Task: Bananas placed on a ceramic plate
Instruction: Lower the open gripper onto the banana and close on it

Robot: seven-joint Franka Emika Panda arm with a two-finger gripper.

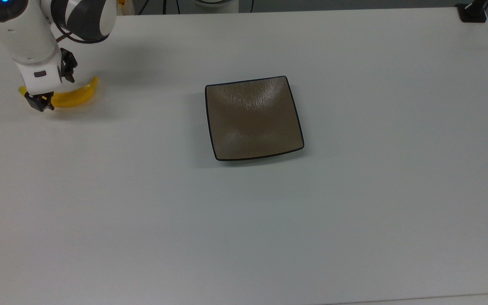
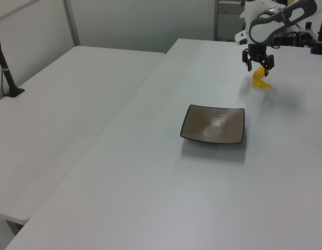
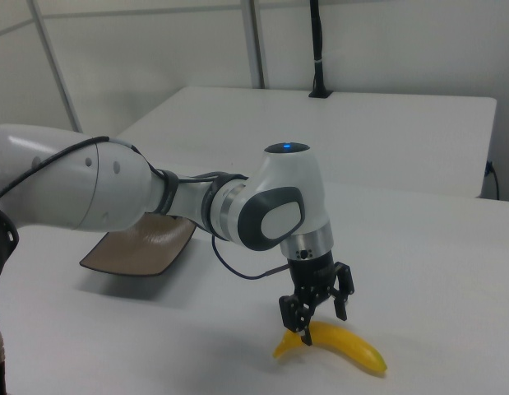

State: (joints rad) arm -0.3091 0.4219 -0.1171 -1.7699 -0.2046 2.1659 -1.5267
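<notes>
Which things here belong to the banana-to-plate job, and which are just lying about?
Belonging to the job:
banana
plate
gripper, open around the banana

Lying about:
black clamp at the table's corner
black post on the neighbouring table

Yellow banana lies apart from brown ceramic plate (image 1: 253, 118).

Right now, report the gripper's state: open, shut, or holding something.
Gripper: open, fingers straddling one end of the banana, which lies on the table; not gripped. The ceramic plate holds nothing.
</notes>
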